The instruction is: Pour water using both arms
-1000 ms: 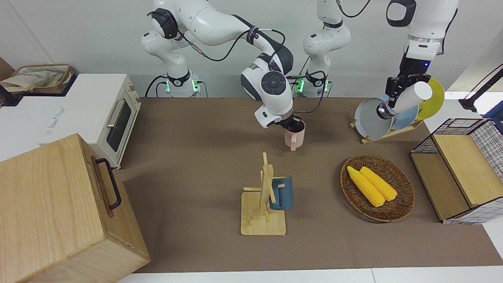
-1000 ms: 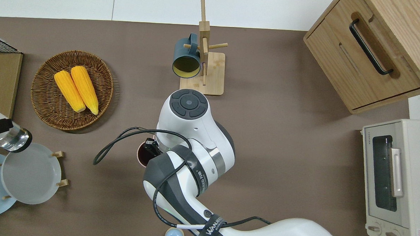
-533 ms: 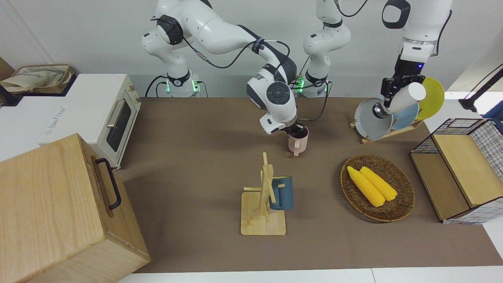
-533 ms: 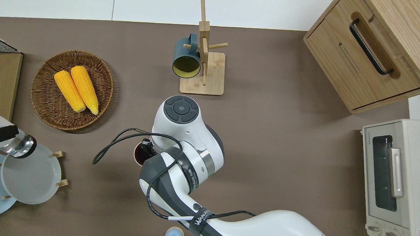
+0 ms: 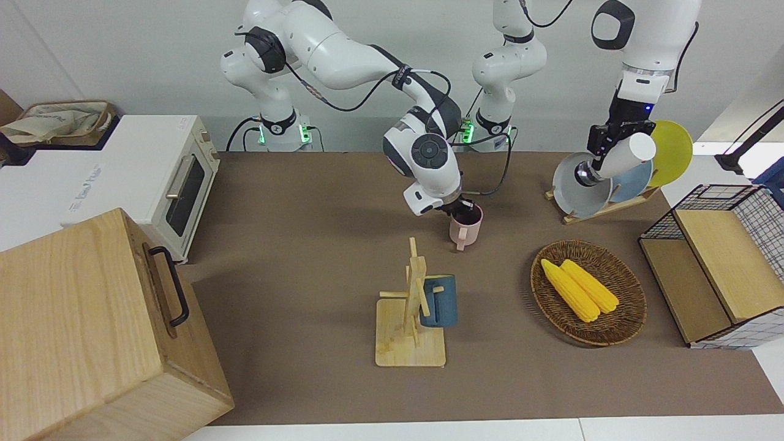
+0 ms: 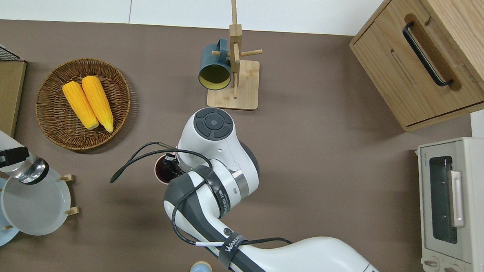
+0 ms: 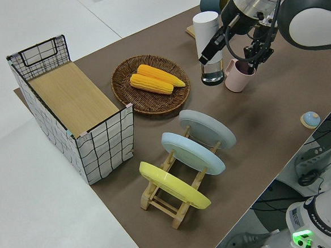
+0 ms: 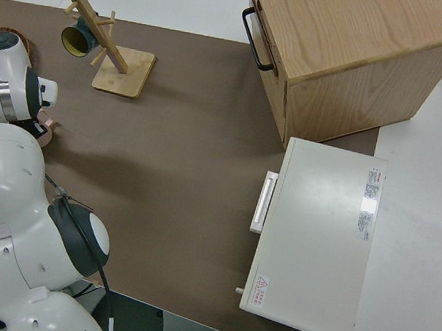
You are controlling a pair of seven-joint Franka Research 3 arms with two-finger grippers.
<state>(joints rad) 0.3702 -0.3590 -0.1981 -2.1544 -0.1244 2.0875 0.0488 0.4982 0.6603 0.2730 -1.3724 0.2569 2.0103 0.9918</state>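
The bottle [image 5: 620, 158], a white cylinder with a shiny metal end, hangs tilted in the left gripper [image 5: 603, 142], which is clamped round its middle; the overhead view puts it over the grey plate [image 6: 35, 200] in the plate rack [image 7: 171, 199], at the left arm's end of the table. Its metal end points down and toward the table's middle, its white end up and outward. Farther from the robots, the pink mug [image 5: 464, 225] sits upright on the table [image 5: 294, 257] with its handle facing away from them. The right gripper [image 5: 456, 210] reaches into its mouth and pinches the rim, so it looks shut on the mug. The coming move likely turns on this gap: the mug lies well apart from the bottle, toward the right arm's end, so the bottle must travel along its own long axis toward it before any pour. Farther still are the corn basket [image 5: 625, 318] and the mug stand [image 5: 409, 343]
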